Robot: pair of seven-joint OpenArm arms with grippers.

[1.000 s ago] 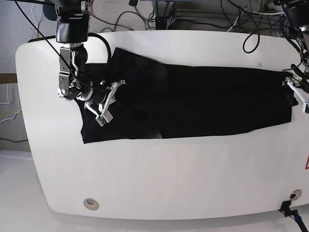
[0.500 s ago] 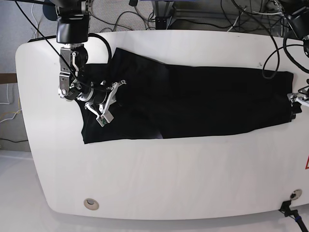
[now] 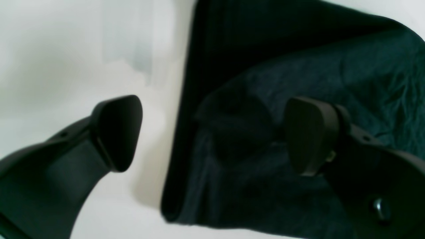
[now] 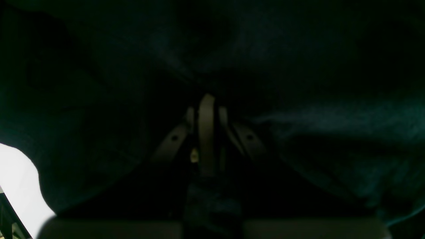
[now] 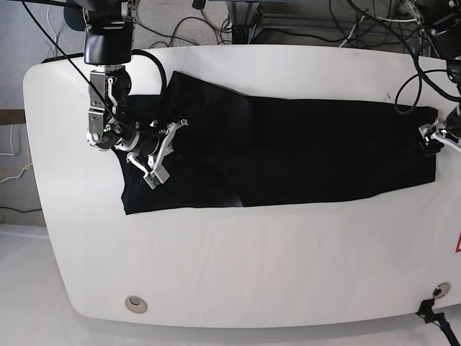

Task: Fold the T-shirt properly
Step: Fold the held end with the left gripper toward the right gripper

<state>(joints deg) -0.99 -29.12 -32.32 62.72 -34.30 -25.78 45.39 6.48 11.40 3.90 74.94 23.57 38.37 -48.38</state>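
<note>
Two blurred dark fingers (image 3: 116,132) of the left gripper (image 3: 212,136) stood spread in the left wrist view, one over the white table (image 3: 66,49), one over the T-shirt (image 3: 298,66), straddling its folded edge. Almost all of the right wrist view was murky black cloth (image 4: 298,66); the right gripper (image 4: 206,113) showed its pale fingers pressed together on a fold. From the base view, the T-shirt (image 5: 288,151) lay flat, long axis left to right, right gripper (image 5: 155,148) at its left end, left gripper (image 5: 432,135) at its right edge, partly cut off.
</note>
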